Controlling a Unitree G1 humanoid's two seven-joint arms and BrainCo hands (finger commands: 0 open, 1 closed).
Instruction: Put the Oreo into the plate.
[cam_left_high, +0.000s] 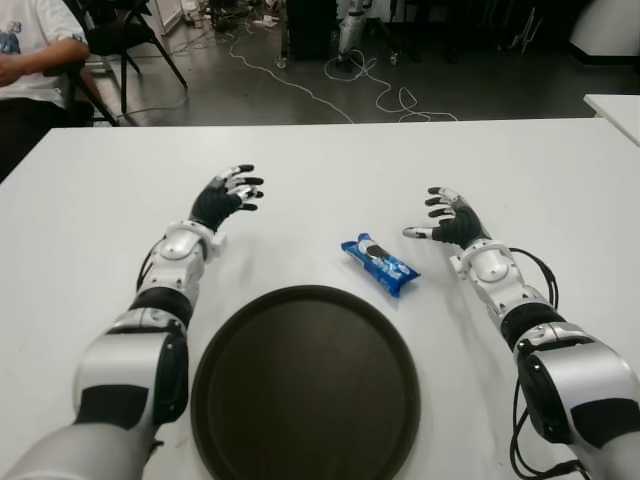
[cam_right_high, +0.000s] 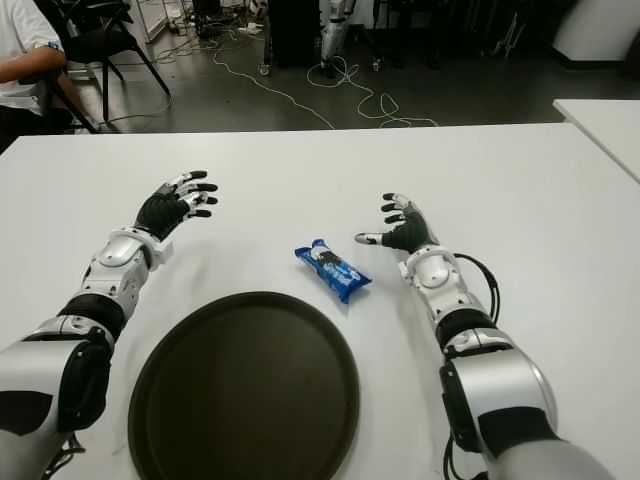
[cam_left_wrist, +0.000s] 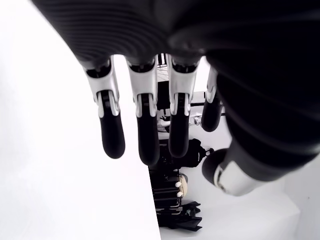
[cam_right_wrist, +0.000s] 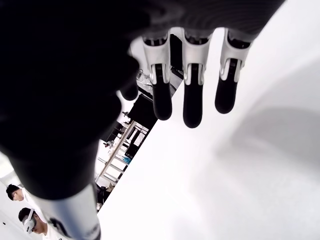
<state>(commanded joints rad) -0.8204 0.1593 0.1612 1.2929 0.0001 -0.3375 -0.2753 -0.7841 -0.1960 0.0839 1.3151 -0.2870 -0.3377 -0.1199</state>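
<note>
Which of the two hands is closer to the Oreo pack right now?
The right hand: it shows just to the right of the blue Oreo pack, fingers open. The left hand, also open and empty, is farther off across the white table.

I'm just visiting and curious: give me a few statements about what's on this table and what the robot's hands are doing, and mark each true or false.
1. The Oreo pack already lies in the plate. False: it lies on the white table, just beyond the plate's rim.
2. The right hand is open and holds nothing. True.
3. The left hand grips the Oreo pack. False: its fingers are spread and empty.
4. The Oreo pack lies closer to the right hand than to the left. True.
5. The plate is dark and round. True.
</note>
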